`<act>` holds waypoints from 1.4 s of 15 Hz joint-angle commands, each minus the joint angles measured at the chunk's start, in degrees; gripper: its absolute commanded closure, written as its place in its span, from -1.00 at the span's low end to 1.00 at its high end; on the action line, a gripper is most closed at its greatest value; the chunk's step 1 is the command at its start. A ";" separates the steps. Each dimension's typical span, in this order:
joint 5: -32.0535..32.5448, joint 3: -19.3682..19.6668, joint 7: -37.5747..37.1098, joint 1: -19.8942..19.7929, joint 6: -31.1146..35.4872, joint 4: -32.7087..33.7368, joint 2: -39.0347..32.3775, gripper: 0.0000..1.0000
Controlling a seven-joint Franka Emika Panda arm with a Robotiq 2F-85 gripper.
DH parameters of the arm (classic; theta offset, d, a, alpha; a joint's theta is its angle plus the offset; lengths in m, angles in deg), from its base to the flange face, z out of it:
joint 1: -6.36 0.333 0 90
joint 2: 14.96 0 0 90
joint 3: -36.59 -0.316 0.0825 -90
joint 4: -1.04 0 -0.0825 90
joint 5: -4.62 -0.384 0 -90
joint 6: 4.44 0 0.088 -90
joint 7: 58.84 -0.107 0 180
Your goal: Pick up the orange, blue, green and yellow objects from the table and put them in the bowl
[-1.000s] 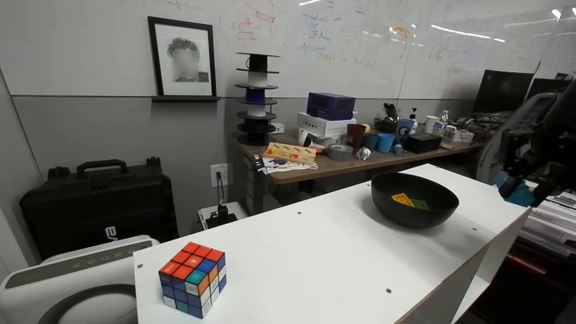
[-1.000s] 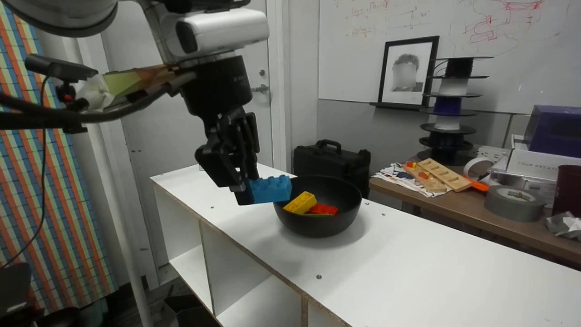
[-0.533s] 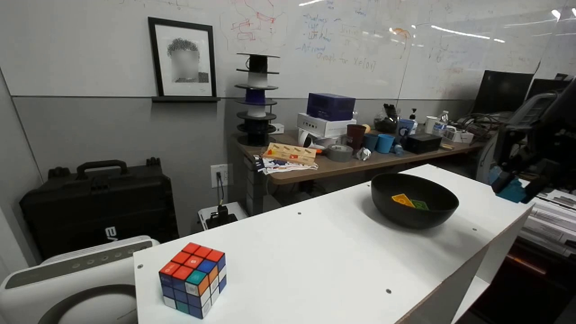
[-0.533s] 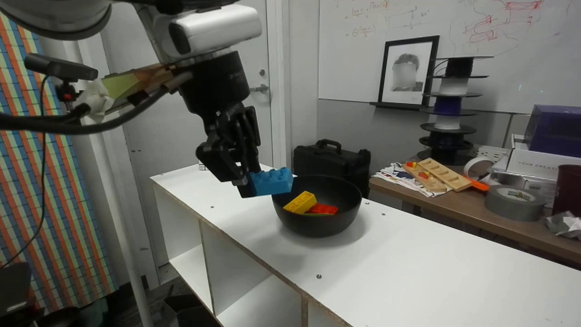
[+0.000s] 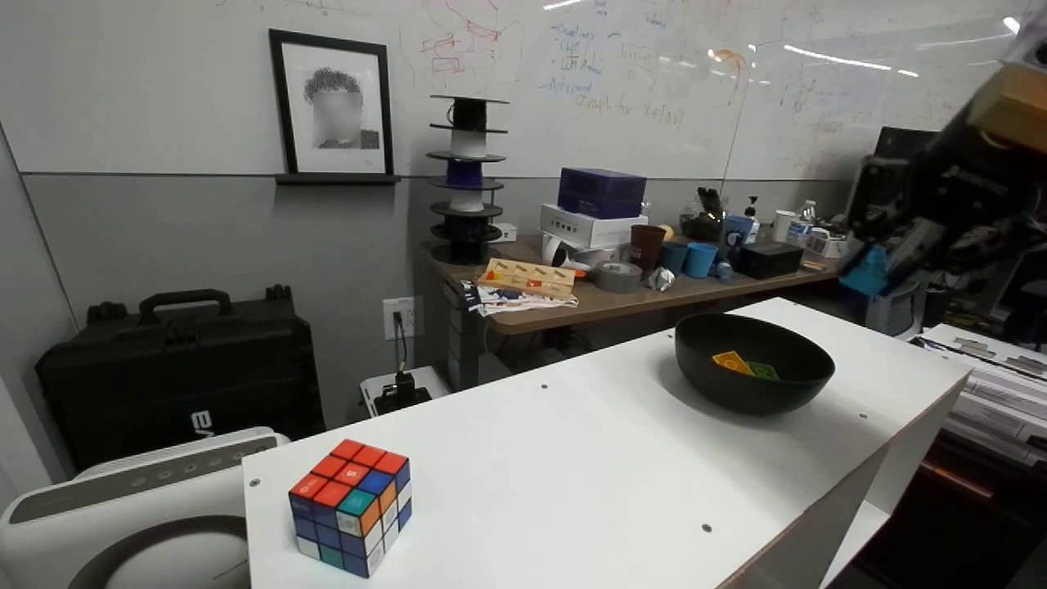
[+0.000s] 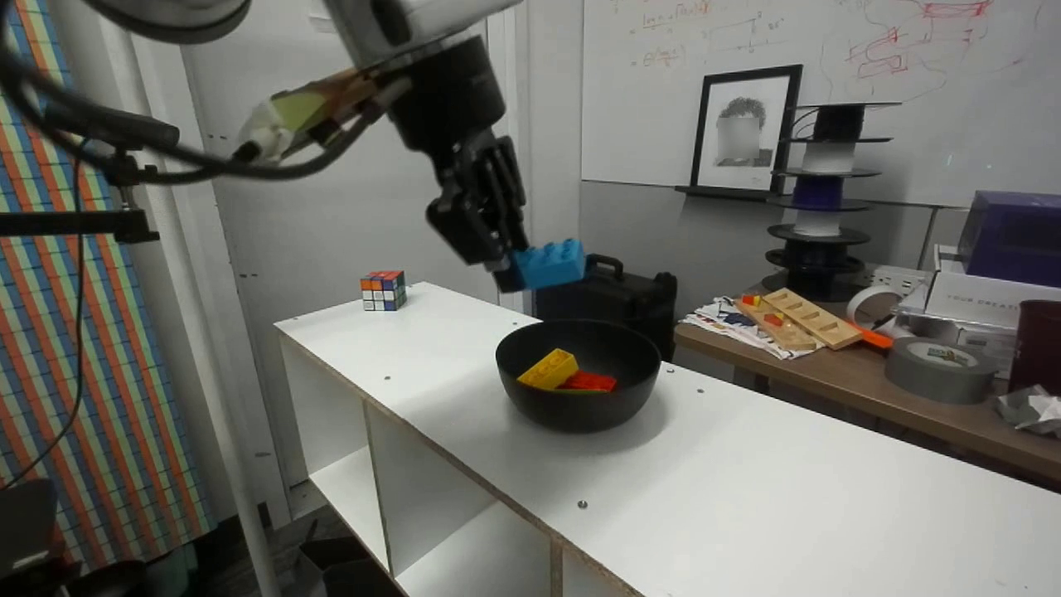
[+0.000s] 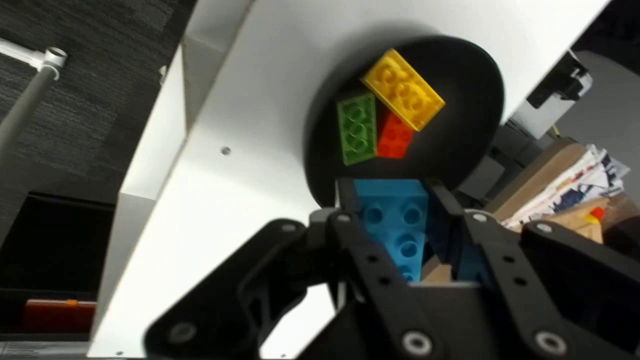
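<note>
My gripper (image 7: 391,192) is shut on a blue brick (image 7: 392,225). It holds the brick in the air above the black bowl's level; the brick also shows in both exterior views (image 6: 554,265) (image 5: 869,272). The black bowl (image 6: 580,416) stands upright on the white table (image 6: 746,489). In the wrist view the bowl (image 7: 467,75) lies just beyond the fingertips. Inside it lie a yellow brick (image 7: 403,90), a green brick (image 7: 357,129) and a red-orange brick (image 7: 395,136). The yellow brick overlaps the red-orange one. The green one is mostly hidden in an exterior view.
A Rubik's cube (image 5: 350,507) stands at one end of the table; it also shows in an exterior view (image 6: 383,291). A brown desk (image 6: 721,352) with boxes, tape and cups stands alongside. A black case (image 5: 180,360) stands beyond the table end.
My gripper has risen with the blue brick still held and moved closer over the bowl's side. The Rubik's cube, earlier hidden behind the gripper in one exterior view, now shows there. The bowl and its bricks have not moved.
</note>
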 commanded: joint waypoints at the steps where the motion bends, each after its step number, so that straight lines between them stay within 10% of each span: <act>1: -1.61 0.21 -0.24 0.15 -4.73 14.85 -7.29 0.78; 7: -4.04 1.34 0.83 2.10 -18.16 35.74 -19.40 0.78; 18: -10.84 2.88 4.14 1.80 -42.50 43.12 -27.64 0.78; 19: -11.13 2.89 4.72 1.82 -43.17 43.10 -27.89 0.62; 20: -11.57 2.93 5.29 1.80 -43.59 43.19 -28.15 -0.22; 21: -11.94 2.90 5.69 1.87 -43.21 43.30 -28.38 -0.23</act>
